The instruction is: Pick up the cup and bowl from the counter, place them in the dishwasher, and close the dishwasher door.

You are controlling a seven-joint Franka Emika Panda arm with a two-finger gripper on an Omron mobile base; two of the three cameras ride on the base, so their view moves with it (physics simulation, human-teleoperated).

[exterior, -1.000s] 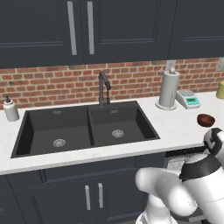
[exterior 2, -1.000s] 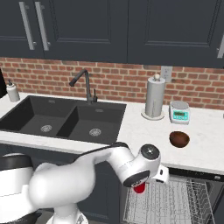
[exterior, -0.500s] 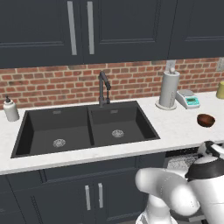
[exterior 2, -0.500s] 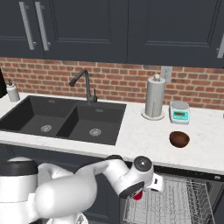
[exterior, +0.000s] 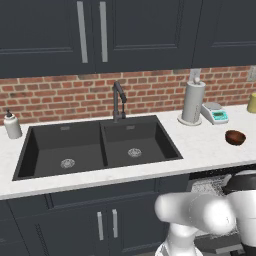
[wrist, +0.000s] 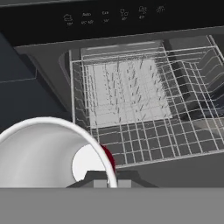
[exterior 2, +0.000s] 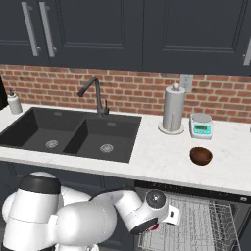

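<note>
Spans the width under dark upper cabinets (exterior 2: 147,29) and a brick wall: white marbled surface (exterior 2: 157,152), black double sink (exterior 2: 73,135) sunk into it, faucet (exterior 2: 95,95) behind.

Below the surface's right part, stands open: dishwasher (wrist: 127,26), black top strip with symbols above, grey wire rack (wrist: 131,100) pulled out and bare.

Reaches down low before the rack: white arm (exterior 2: 98,220).

Stands upright near the wall: paper-towel roll (exterior 2: 173,109), white-and-teal scale (exterior 2: 201,126) just beside it.

Rests on the surface near its front edge, apart from the scale: dark-brown bowl (exterior 2: 201,156).

Clamped tight on the rim of the red cup (wrist: 108,158), white inside, over the rack's near left corner: jaws of the gripper (wrist: 108,183).
</note>
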